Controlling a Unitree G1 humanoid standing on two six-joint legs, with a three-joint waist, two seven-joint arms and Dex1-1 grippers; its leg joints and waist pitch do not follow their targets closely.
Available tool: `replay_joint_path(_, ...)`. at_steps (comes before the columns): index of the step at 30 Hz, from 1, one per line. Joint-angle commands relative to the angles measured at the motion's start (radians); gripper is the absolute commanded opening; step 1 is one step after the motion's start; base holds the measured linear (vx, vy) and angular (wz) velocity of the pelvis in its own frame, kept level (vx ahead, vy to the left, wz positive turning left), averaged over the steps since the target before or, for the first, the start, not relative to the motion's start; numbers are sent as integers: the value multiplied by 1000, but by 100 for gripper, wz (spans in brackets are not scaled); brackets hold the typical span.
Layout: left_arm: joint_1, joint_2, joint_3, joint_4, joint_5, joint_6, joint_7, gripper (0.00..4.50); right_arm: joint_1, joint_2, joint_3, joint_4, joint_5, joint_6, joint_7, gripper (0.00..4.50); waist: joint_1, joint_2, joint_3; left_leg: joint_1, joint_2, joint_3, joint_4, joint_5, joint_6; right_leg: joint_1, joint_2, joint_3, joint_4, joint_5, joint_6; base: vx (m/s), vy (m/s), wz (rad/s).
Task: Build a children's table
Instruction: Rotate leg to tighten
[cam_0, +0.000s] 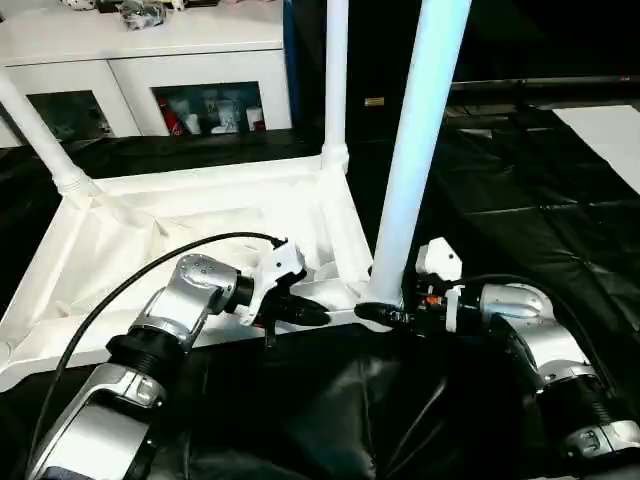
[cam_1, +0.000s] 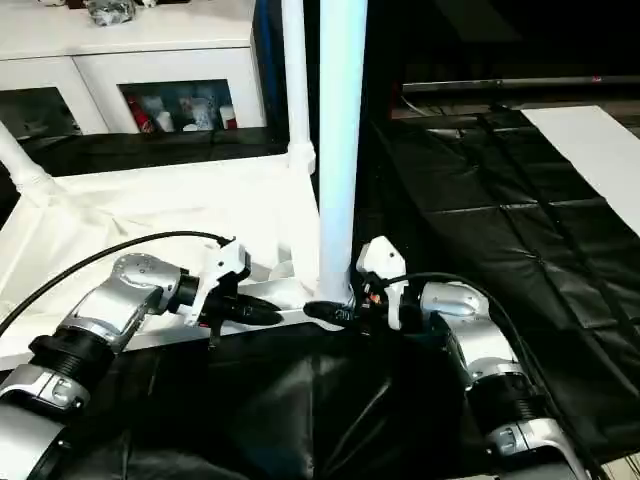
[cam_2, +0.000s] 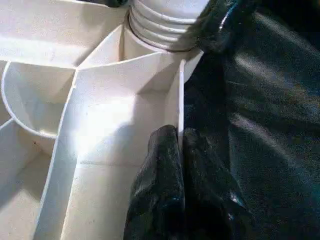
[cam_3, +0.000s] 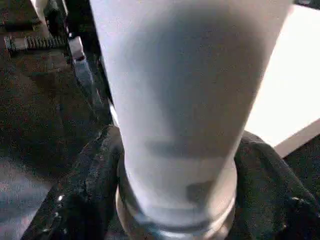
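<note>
The children's table lies upside down; its white ribbed top (cam_0: 120, 240) rests on black cloth. Three white legs stand in corner sockets: one leaning at the far left (cam_0: 40, 135), one at the far right (cam_0: 335, 80), one at the near right (cam_0: 420, 130). My right gripper (cam_0: 385, 315) is shut on the base of the near-right leg (cam_3: 180, 100), one black finger (cam_3: 80, 185) on each side just above the socket. My left gripper (cam_0: 310, 312) is shut on the thin near rim of the top (cam_2: 175, 100), a short way left of that leg.
A white cabinet (cam_0: 150, 50) with glass doors stands behind the table top. Crumpled black cloth (cam_0: 520, 200) covers the work surface to the right and in front. A white sheet (cam_0: 610, 130) lies at the far right. A black cable (cam_0: 130, 275) loops over my left forearm.
</note>
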Motion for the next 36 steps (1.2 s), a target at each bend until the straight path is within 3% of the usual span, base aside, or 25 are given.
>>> replay_joint_path(1,0,-1,-9,-6,-4,3,-32,0,10,-2,16,-7,-14,1,10,287,0,-7,-67,11,30,-5,-66,-168,92,62,-51,45,-71,-128,-257,0,0,0)
replay_joint_path(7,4,2,-3,-13,-7,15,-13,0,4,21,1,14,-12,26,-30,270,0,-7,-66,10,30,-6,-67,-167,92,62,-51,44,-71,-131,-258,0,0,0)
replay_joint_path(10,-2,-8,10,5,-2,22,34,0,-22,56,-27,79,-37,30,-149,269,-4,-8,-65,12,30,-6,-69,-180,81,59,-53,44,-73,-160,-253,0,0,0)
replay_joint_path(11,-23,-36,36,50,13,33,140,0,-52,114,-71,161,-57,34,-329,269,-14,-8,-60,9,26,-5,-71,-203,64,56,-53,44,-78,-210,-245,0,0,0)
replay_joint_path(13,-35,-52,49,72,20,42,196,0,-62,139,-89,189,-59,36,-398,269,-22,-8,-57,13,22,-10,-75,-242,32,58,-54,39,-89,-319,-211,0,0,0)
replay_joint_path(14,-45,-65,60,90,25,49,244,0,-68,156,-101,206,-59,36,-447,268,-20,-5,-59,15,22,-11,-74,-240,26,57,-54,40,-90,-330,-203,0,0,0)
replay_joint_path(16,-81,-106,98,155,39,80,423,0,-94,211,-141,257,-59,43,-615,268,-27,-5,-54,18,24,-7,-75,-251,22,49,-50,44,-93,-311,-206,0,0,0)
replay_joint_path(17,-97,-126,117,184,44,89,507,0,-108,236,-159,283,-61,46,-695,268,-27,-5,-57,23,22,-9,-76,-267,15,50,-51,43,-94,-330,-200,0,0,0)
replay_joint_path(18,-109,-145,133,207,45,91,575,0,-125,262,-172,310,-68,43,-780,267,-29,5,-58,23,21,-10,-74,-264,8,49,-52,43,-91,-323,-201,0,0,0)
replay_joint_path(19,-109,-145,133,207,45,91,575,0,-125,262,-172,310,-68,43,-780,267,-30,-3,-59,22,20,-10,-76,-265,11,52,-52,43,-96,-318,-199,0,0,0)
replay_joint_path(21,-122,-185,148,221,39,91,643,0,-163,312,-186,356,-77,37,-913,267,-29,5,-61,18,20,-11,-75,-242,24,54,-53,44,-92,-272,-204,0,0,0)
replay_joint_path(22,-124,-198,149,221,37,92,654,0,-177,329,-189,370,-78,35,-948,267,-32,2,-64,14,19,-11,-74,-227,27,56,-51,43,-88,-243,-210,0,0,0)
replay_joint_path(25,-120,-223,126,207,39,79,616,0,-194,338,-139,361,-128,-9,-904,267,-31,5,-69,9,18,-9,-68,-188,60,62,-51,42,-81,-160,-226,0,0,0)
replay_joint_path(27,-116,-227,107,203,45,67,574,0,-178,344,-148,323,-97,-49,-809,267,-30,6,-73,9,19,-9,-65,-159,84,63,-51,42,-75,-102,-243,0,0,0)
replay_joint_path(29,-109,-218,84,196,50,56,525,0,-158,339,-150,284,-76,-62,-742,323,-27,0,-74,7,21,-7,-63,-130,120,67,-52,42,-72,-55,-256,0,0,0)
replay_joint_path(32,-87,-191,49,162,49,58,441,0,-134,302,-123,239,-75,-58,-666,346,-20,-1,-73,6,22,-7,-62,-120,144,67,-54,41,-69,-54,-259,0,0,0)
replay_joint_path(36,-58,-151,31,119,40,54,361,0,-105,239,-81,177,-67,-7,-543,379,-21,-6,-69,5,24,-8,-65,-132,139,68,-53,40,-73,-105,-252,0,0,0)
